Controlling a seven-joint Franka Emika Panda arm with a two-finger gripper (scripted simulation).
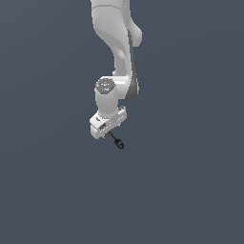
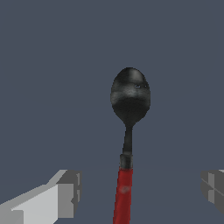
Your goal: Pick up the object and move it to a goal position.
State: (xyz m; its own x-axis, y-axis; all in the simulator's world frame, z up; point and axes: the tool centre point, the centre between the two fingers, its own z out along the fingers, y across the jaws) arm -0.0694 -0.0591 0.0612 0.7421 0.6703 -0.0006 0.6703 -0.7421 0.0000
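The object is a small spoon-like piece with a black rounded bowl, a thin dark neck and a red handle. In the exterior view the object pokes out just below the white hand, toward the exterior view's right. My gripper is open. Its two grey fingertips stand wide apart on either side of the red handle, and neither touches it. The exterior view shows my gripper directly over the handle end, with the fingers mostly hidden by the hand.
A plain dark grey-blue surface fills both views. The white arm comes down from the top of the exterior view. No other objects and no goal marker can be seen.
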